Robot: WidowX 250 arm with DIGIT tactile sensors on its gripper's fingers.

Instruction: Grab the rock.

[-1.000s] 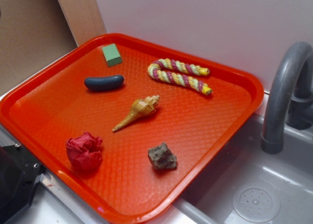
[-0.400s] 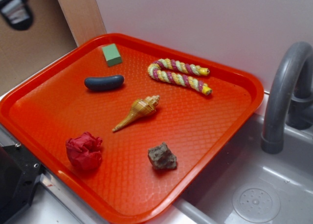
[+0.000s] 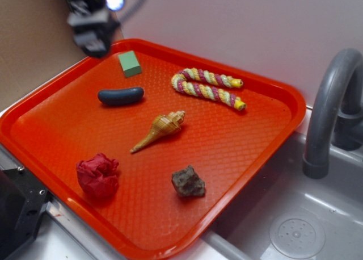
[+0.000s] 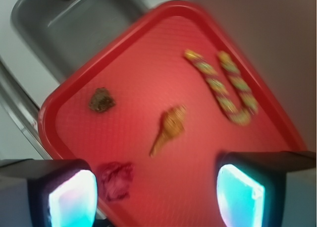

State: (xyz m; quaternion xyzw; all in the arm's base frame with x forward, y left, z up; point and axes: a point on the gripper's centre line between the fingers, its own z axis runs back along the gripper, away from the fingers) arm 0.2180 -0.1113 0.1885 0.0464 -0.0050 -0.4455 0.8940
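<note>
Small rough grey-brown rock (image 3: pixel 188 181), angular and mottled, lying free near tray's (image 3: pixel 272 95) front edge.

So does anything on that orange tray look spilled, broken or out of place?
Nothing stands out. The rock, red paper wad, shell, twisted rope, green block and dark oblong piece lie apart on the tray, nothing spilled.

Rock (image 3: pixel 188 182) looking rough, dull, mottled grey-brown stone. Tray (image 3: pixel 272 95) showing as orange-red plastic, fine diamond texture, slight sheen on rim. Red wad (image 3: pixel 98 176) appearing as crumpled matt paper. Shell (image 3: pixel 160 129) looking ridged, tan. Rope (image 3: pixel 207 87) showing twisted cloth strands, red and yellow. Dark oblong (image 3: pixel 121 96) looking smooth, faintly glossy. Green block (image 3: pixel 130 63) looking matt. Faucet (image 3: pixel 329 109) and sink (image 3: pixel 295 226) looking smooth grey plastic.
</note>
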